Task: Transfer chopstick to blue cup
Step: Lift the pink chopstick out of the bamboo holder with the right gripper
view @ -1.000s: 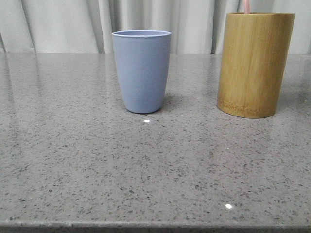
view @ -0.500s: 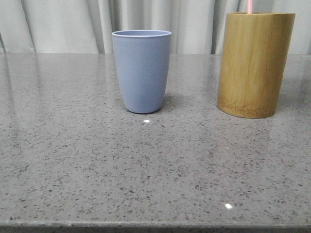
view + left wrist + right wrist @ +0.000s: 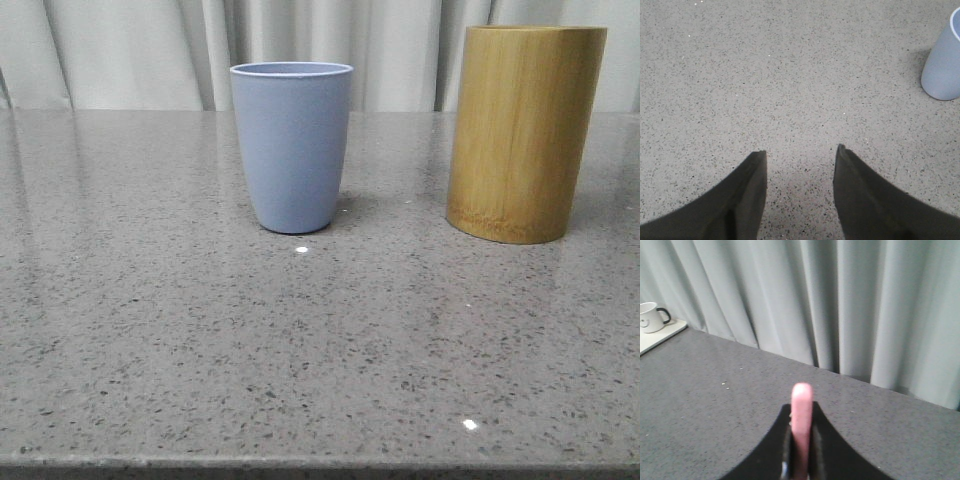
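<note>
Right wrist: thin pale pink chopstick (image 3: 801, 425) clamped between black right gripper (image 3: 801, 460) jaws; left wrist: gripper (image 3: 800, 160) jaws apart, matte greyish-blue tumbler (image 3: 943, 65) nearby.

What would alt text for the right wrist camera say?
The right gripper is shut on the pink chopstick, whose rounded tip points up between the dark fingers. Beyond lie a grey table, pale curtains and a white mug.

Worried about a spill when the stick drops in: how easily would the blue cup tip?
Fairly easily, probably. The blue cup tapers to a base narrower than its rim, stands tall for that footing, and looks light. The polished table may let it slide. The chopstick, pinched in the right tool, looks stiff.
</note>
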Tool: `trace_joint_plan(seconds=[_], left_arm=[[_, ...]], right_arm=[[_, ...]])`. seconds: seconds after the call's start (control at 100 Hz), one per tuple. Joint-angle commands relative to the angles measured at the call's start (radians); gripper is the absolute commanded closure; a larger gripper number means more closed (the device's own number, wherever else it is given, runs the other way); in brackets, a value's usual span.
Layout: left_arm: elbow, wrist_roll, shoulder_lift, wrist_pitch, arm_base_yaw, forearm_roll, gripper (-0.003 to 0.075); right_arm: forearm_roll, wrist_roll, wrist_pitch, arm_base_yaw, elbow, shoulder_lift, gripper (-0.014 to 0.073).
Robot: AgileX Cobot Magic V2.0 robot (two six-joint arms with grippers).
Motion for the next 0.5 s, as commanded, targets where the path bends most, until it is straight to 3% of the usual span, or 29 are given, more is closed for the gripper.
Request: trace_joint_plan(seconds=[0.0,0.24,0.49], left_arm=[[-0.025,-0.012,-0.002,-0.070,0.005,-0.001,0.0404],[-0.025,-0.012,-0.002,-0.064,0.005,-0.001,0.0404],[-0.025,-0.012,-0.002,-0.064,0.005,0.001,0.0404]], right_arm=[[0.044,-0.011,-0.094,0.035,-0.035,-0.003,0.0680],[0.077,-0.011,-0.165,0.112,-0.035,0.080,0.0680],[0.077,-0.011,-0.178,0.123,-0.035,0.153,0.0678]])
